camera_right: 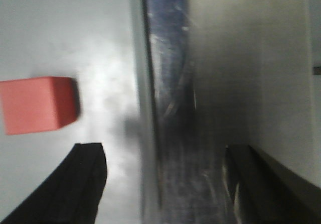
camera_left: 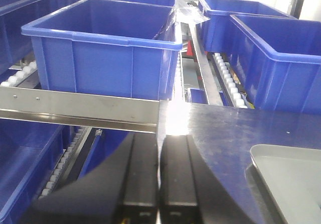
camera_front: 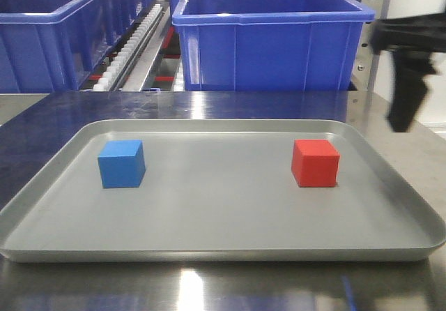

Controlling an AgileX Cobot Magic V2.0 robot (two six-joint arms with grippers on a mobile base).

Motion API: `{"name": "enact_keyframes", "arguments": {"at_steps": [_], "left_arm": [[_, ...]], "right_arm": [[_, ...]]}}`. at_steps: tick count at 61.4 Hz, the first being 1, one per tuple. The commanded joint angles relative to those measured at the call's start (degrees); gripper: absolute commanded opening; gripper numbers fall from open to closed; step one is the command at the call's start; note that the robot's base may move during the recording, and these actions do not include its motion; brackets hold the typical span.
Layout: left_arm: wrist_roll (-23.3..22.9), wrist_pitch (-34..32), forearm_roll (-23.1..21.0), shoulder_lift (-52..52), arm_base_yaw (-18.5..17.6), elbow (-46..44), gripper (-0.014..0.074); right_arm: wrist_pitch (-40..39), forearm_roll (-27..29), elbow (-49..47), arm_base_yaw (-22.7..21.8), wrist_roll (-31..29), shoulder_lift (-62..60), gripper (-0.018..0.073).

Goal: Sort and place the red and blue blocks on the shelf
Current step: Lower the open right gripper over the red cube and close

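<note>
- Resting flat on the grey tray (camera_front: 209,248), the blue block (camera_front: 122,163) sits toward the tray's left side and the red block (camera_front: 315,162) toward its right. The two are well apart, each upright on one face.
- Tray: shallow, with rounded corners, and set on the steel tabletop (camera_front: 209,105).
- Shelf (camera_left: 75,108): stands behind the tabletop. A brushed steel front rail (camera_left: 100,114) with screws crosses the left wrist view. White roller tracks (camera_left: 228,81) run back between large blue bins (camera_left: 105,48). Both blocks lie apart from the shelf.
- Left gripper (camera_left: 159,148): fingers pressed together with nothing between them. It points toward the front rail at the tabletop's left edge. A corner of the tray shows at the lower right of its view.
- Right gripper (camera_right: 163,153): fingers spread wide and holding nothing. The view is blurred.
- One finger of the right gripper is over the tray surface and the other over the tabletop, with the tray rim running between them.
- In that view the red block sits on the tray, ahead of the tray-side finger and outside the gap, with no contact seen.
- Front view: the right gripper shows only as a dark blurred shape above the tabletop, off the tray's far right corner. The spread of its fingers cannot be judged there.
</note>
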Motion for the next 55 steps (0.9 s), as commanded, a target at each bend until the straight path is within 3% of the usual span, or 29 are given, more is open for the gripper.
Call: {"name": "enact_keyframes", "arguments": {"at_steps": [1, 20, 43, 55], "left_arm": [[-0.40, -4.44, -0.29, -0.43, -0.03, 1.33, 0.0122], [-0.40, -4.44, -0.29, -0.43, -0.03, 1.33, 0.0122], [-0.40, -4.44, -0.29, -0.43, -0.03, 1.33, 0.0122], [-0.40, -4.44, -0.29, -0.43, -0.03, 1.33, 0.0122]], "right_arm": [[1.66, -0.95, -5.87, 1.95, 0.69, 1.36, 0.0592], [3.46, -0.90, -16.40, 7.88, 0.69, 10.76, 0.0592], [2.80, -0.15, -16.04, 8.90, 0.69, 14.60, 0.0592], [-1.56, 1.85, -13.80, 8.90, 0.69, 15.02, 0.0592]]}}
